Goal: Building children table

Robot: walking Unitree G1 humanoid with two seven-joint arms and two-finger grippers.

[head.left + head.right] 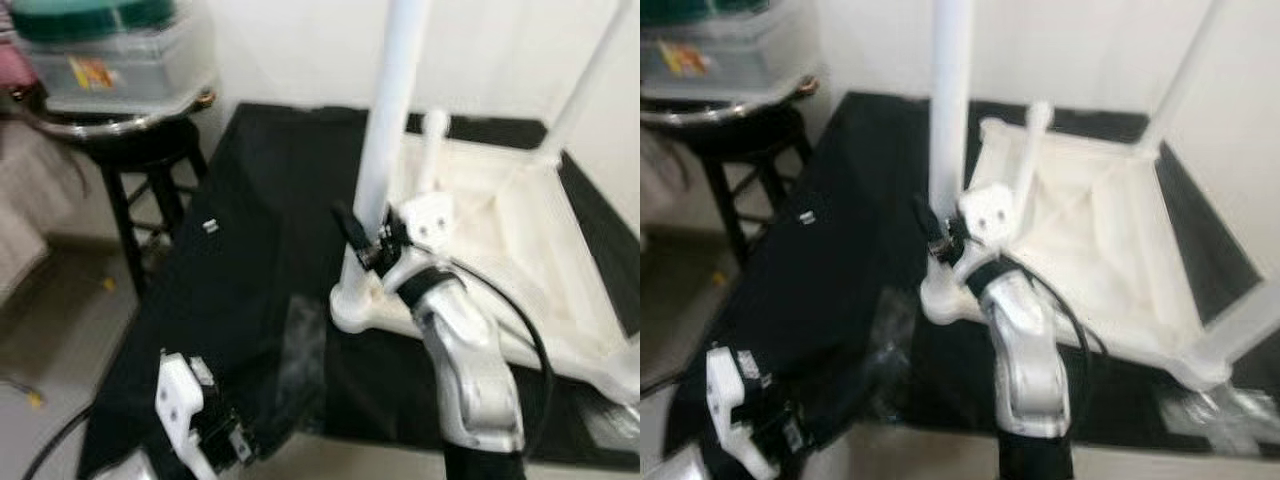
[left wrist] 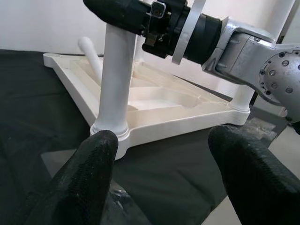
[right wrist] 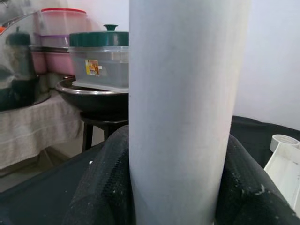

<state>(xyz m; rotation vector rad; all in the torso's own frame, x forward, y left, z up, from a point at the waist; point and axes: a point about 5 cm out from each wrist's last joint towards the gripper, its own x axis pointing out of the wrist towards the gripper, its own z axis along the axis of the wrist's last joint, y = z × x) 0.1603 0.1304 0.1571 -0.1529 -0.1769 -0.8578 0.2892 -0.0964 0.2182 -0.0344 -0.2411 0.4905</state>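
Tabletop (image 1: 520, 240), white and lying upside down on a black cloth (image 1: 250, 250) on a worktable, fills the 2 o'clock part of the head views, presumably inverted so legs go in from above. Right gripper (image 1: 368, 236) has its jaws clenched on the upright near-corner leg (image 1: 392, 110), likely seating it. Left gripper (image 1: 215, 430) waits at 7 o'clock, jaws spread, holding nothing.

One upturned white tabletop (image 1: 500, 240), four white table legs (image 1: 395, 110), one black stool (image 1: 140, 170), several lidded containers (image 3: 101, 58).
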